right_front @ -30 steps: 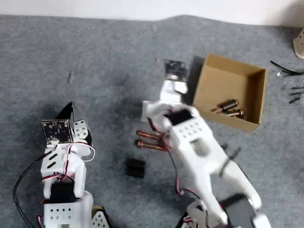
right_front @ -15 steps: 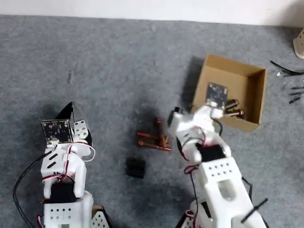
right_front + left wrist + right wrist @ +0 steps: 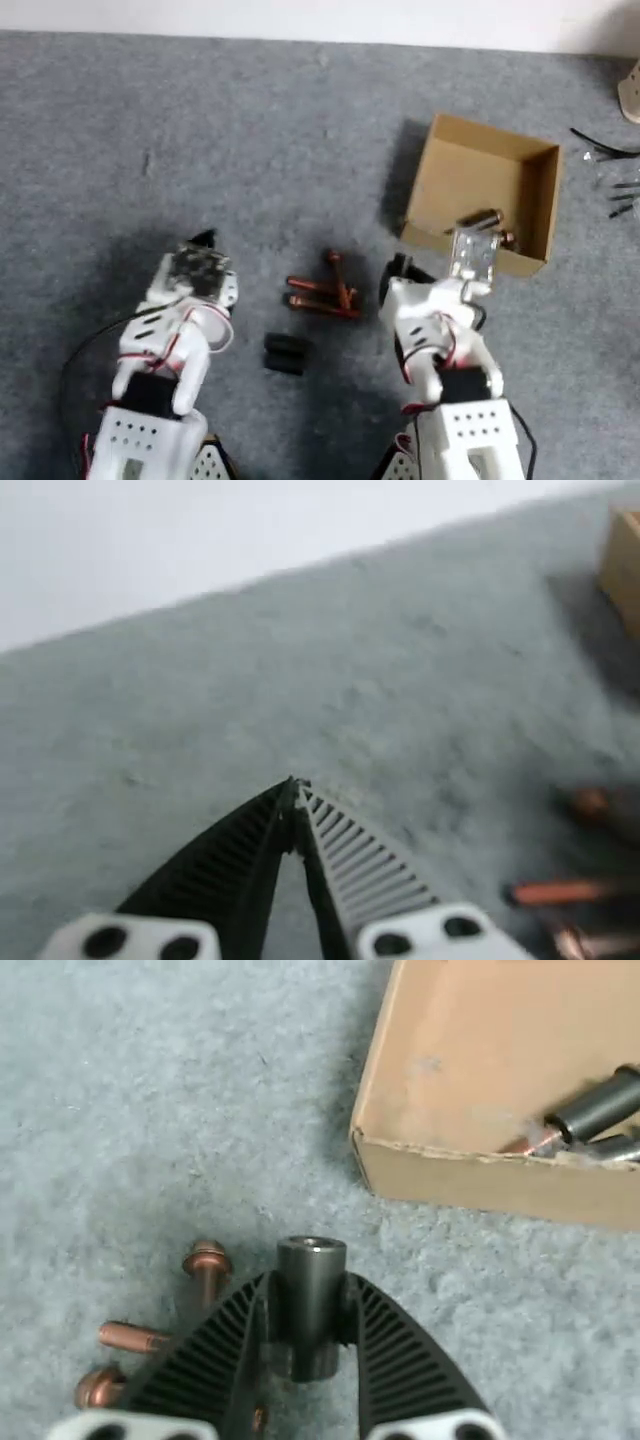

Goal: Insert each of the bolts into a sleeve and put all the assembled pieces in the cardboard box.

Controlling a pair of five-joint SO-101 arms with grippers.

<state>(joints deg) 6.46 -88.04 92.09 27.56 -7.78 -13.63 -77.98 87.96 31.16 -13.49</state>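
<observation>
Right wrist view: the right gripper (image 3: pixel 308 1295) pinches a sleeve (image 3: pixel 311 1260) near its tips; seen from above, bolts (image 3: pixel 322 292) lie at its 9 o'clock, the cardboard box (image 3: pixel 421 178) at 2 o'clock. A bolt pushed in could tilt the shallowly held sleeve. The left gripper (image 3: pixel 296 792), pressed together, might scatter the bolts.

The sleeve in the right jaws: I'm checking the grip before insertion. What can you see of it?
The sleeve is a dark grey, metal-looking tube, its hollow end sticking out past the tips of the ribbed black jaws of the right gripper, which clamp it on both sides. It is near copper bolts lying on the grey carpet.
</observation>
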